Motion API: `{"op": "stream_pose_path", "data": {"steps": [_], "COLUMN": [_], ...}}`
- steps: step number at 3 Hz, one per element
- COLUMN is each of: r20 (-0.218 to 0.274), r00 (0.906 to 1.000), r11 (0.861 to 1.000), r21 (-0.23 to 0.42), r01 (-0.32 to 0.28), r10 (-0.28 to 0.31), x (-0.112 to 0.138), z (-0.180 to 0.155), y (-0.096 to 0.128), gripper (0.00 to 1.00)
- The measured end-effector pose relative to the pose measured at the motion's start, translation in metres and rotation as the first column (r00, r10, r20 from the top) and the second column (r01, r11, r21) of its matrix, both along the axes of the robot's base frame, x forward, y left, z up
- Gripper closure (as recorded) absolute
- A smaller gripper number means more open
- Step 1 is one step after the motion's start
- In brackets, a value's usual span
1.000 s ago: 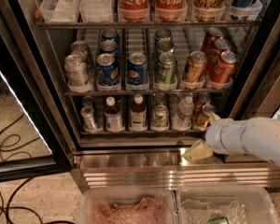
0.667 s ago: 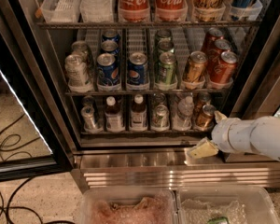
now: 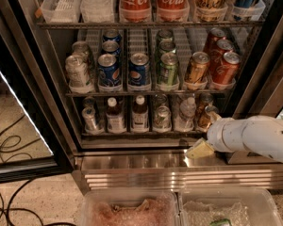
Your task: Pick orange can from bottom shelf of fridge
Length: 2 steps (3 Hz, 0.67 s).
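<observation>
Cables (image 3: 4, 206) trail over the speckled floor by the open fridge (image 3: 146, 166). On the bottom shelf (image 3: 141, 133), the orange can (image 3: 205, 118) stands upright at the far right of the front row, beside a clear bottle (image 3: 185, 113). The white arm reaches in from the right; its gripper (image 3: 201, 149) sits just below the can, over the steel sill. It is spread wide open

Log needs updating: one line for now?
phase: pre-grasp | gripper: right end of bottom shelf, by orange can | can: standing on shelf
</observation>
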State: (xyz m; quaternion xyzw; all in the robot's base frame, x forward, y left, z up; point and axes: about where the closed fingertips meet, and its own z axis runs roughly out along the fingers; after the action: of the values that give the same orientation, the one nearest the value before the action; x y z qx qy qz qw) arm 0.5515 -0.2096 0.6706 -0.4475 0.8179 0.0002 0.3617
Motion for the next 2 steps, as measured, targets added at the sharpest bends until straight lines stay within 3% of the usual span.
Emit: {"op": "stream_pose_path", "data": {"steps": [1, 2], "r20": [-0.002, 0.016], "r00": [0.9998, 0.9971], "r11": [1.0, 0.996], "r21": [-0.021, -0.04], "r01": [0.018, 0.075], "r10": [-0.018, -0.074], "x": [0.012, 0.025], "z": [-0.017, -0.027], "y": [0.0, -0.009], "gripper": [0.0, 0.0]}}
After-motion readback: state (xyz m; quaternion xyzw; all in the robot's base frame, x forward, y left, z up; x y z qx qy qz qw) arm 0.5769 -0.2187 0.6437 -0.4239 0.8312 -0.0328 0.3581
